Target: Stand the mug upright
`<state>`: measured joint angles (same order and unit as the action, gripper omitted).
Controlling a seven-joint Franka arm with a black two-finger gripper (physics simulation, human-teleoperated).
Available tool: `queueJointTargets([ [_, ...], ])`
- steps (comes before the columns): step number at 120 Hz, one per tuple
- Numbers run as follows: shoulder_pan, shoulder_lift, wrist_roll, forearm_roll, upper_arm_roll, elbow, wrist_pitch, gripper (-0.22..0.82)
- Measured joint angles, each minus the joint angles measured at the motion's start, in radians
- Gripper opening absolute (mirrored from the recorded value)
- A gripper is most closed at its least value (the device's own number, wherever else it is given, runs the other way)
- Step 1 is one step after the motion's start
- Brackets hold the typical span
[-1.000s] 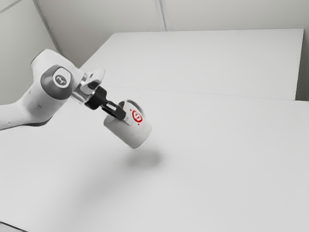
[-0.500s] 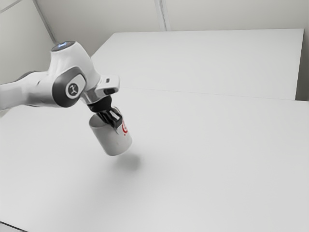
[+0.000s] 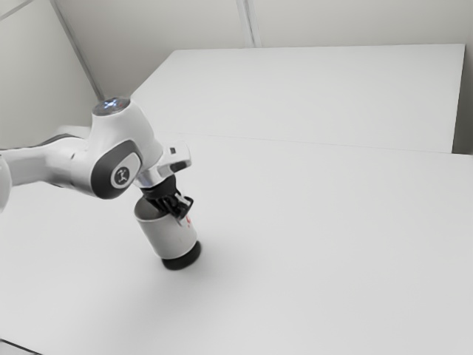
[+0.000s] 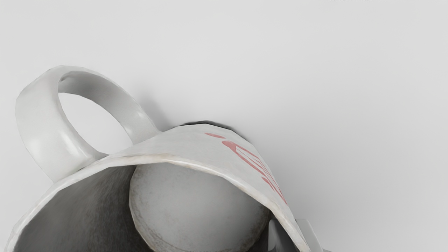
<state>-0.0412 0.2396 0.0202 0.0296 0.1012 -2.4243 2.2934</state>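
My gripper (image 3: 175,211) closed on the wall of the white mug (image 3: 169,235), one finger inside the rim and one outside, the mug low at the white table (image 3: 318,251), mouth up but leaning toward the exterior view's left, a dark shadow at its base, whether it touches down I cannot tell

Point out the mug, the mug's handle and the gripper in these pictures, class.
Mug (image 3: 169,238): exterior view, on its outer wall.
Handle (image 4: 37,122): wrist view, on its loop's outer bend.
Gripper (image 3: 178,214): exterior view, midway between its fingertips.
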Motion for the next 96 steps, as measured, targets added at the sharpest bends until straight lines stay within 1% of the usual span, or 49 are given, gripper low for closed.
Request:
queueJointTargets([
  [21,-0.001,-0.009,-0.058,-0.020,0.001,-0.034,0.086,-0.18],
  [40,0.000,-0.027,-0.101,-0.035,0.001,-0.042,0.138,-0.18],
  [96,0.000,-0.078,-0.178,-0.040,0.000,-0.041,0.179,-0.18],
])
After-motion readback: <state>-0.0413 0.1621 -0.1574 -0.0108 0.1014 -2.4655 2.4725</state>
